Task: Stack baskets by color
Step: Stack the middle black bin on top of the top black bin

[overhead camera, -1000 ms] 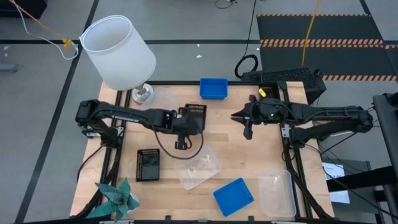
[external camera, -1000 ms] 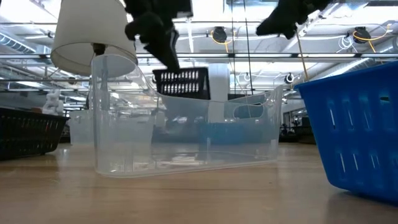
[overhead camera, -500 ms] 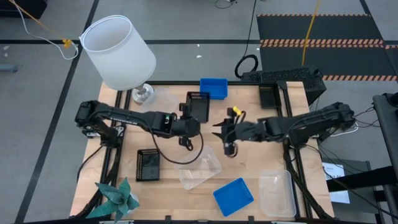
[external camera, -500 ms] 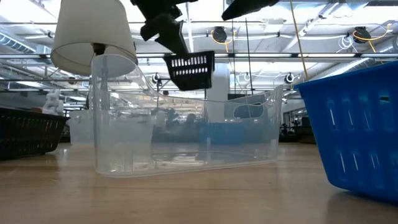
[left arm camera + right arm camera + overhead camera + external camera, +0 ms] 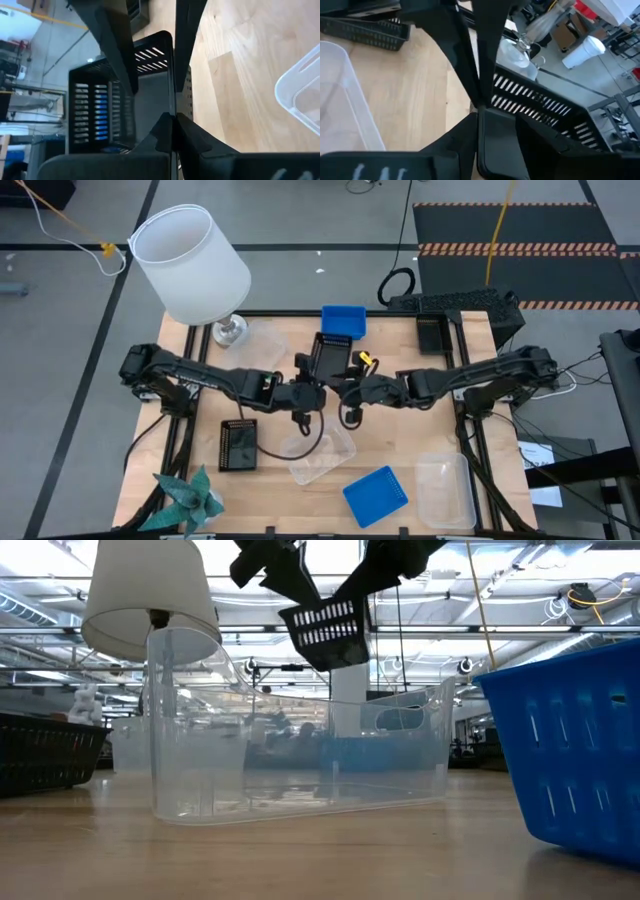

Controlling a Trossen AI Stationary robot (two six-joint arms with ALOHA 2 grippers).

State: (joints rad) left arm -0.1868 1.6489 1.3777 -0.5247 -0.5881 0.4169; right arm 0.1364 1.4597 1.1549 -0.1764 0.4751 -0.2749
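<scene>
Your left tool [image 5: 312, 375] has carried the black slotted basket [image 5: 333, 353] toward the table's middle, lifted and tilted, still clamped on its wall. Your right tool [image 5: 347, 385] has swung in from the right side and now meets that basket's opposite edge.

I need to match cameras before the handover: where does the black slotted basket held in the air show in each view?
High view: black slotted basket at table centre, between both grippers.
Low view: basket aloft, top centre.
Left wrist view: fills the middle.
Right wrist view: lower right.
Shared landmark: the clear basket on the table.
</scene>
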